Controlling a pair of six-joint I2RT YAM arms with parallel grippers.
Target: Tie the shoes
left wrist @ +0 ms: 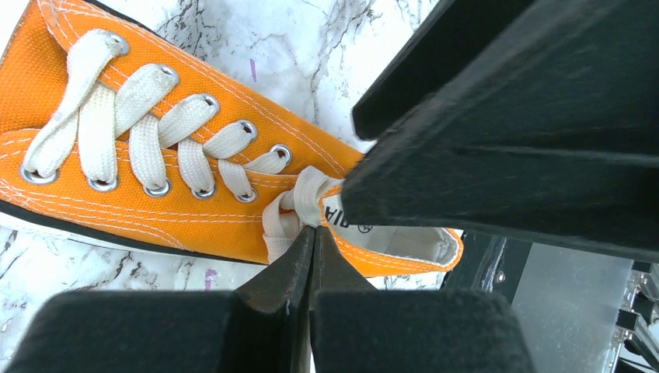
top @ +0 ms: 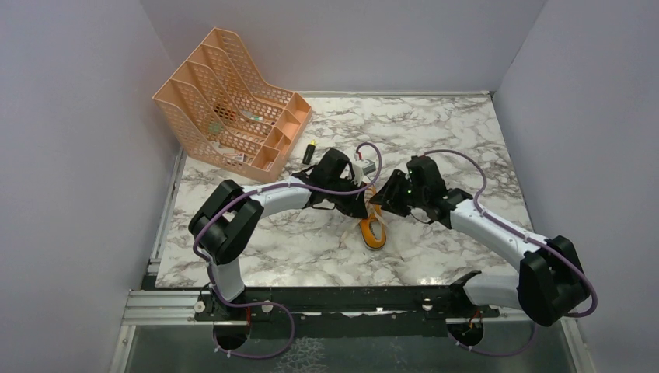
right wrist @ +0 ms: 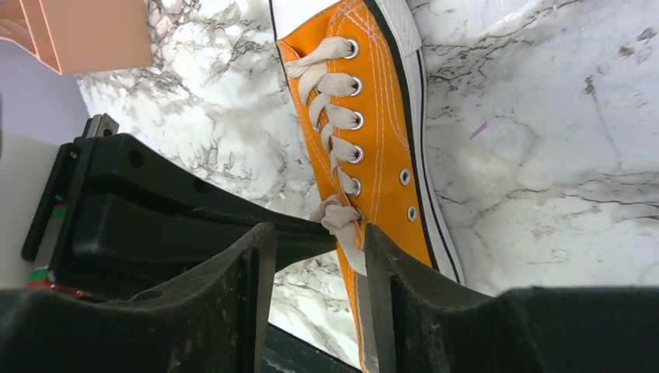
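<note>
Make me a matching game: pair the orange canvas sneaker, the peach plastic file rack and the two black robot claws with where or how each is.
Things:
1. orange canvas sneaker
2. peach plastic file rack
3. left gripper
4. right gripper

States:
A. open
B. far left corner of the marble table
C. shut on a white lace
D. lying between both grippers

Pairs: 1-D, 2-B, 3-C, 4-A.
</note>
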